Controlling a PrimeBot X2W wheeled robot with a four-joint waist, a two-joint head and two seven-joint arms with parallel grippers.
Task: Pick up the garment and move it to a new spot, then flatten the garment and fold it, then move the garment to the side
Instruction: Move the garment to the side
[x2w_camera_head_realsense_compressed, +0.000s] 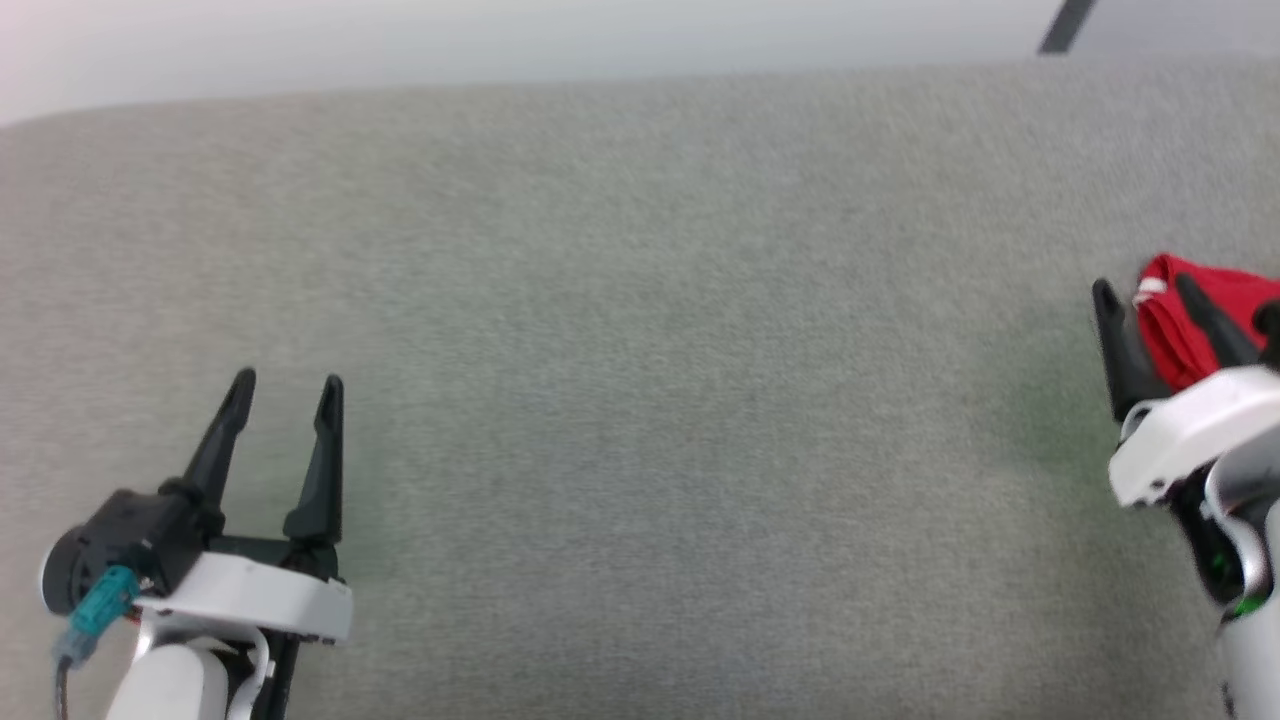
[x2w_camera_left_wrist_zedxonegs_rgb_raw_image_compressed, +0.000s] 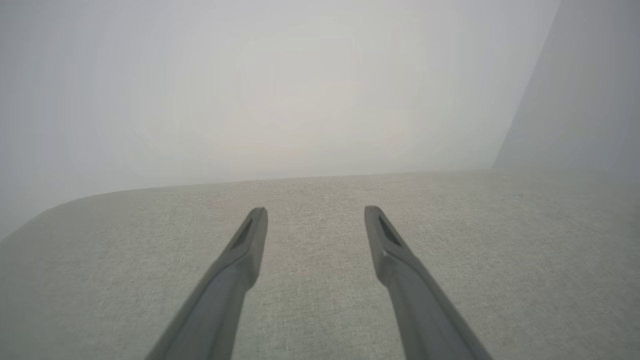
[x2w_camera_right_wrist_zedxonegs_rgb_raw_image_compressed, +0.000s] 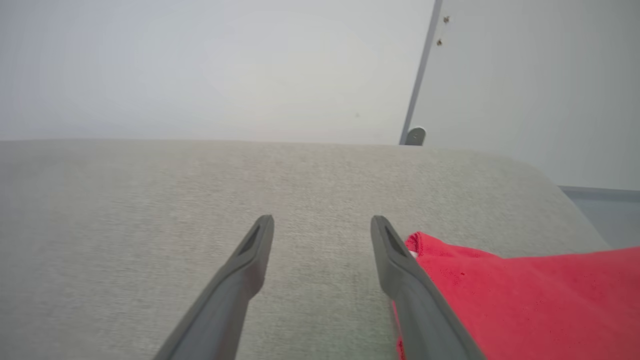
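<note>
Stretching wide, grey fabric surface (x2w_camera_head_realsense_compressed: 640, 400); white wall (x2w_camera_left_wrist_zedxonegs_rgb_raw_image_compressed: 300, 75) behind; garment (x2w_camera_head_realsense_compressed: 1170, 330) rt edge.

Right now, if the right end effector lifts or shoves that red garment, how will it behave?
Probably floppy: the garment lies in soft folds, so it would drape and unfold from a single pinch. Likely light, being thin cloth. Pushed, it would probably bunch rather than slide, since the grey fabric surface looks textured. The right end effector stands open at its edge.
</note>
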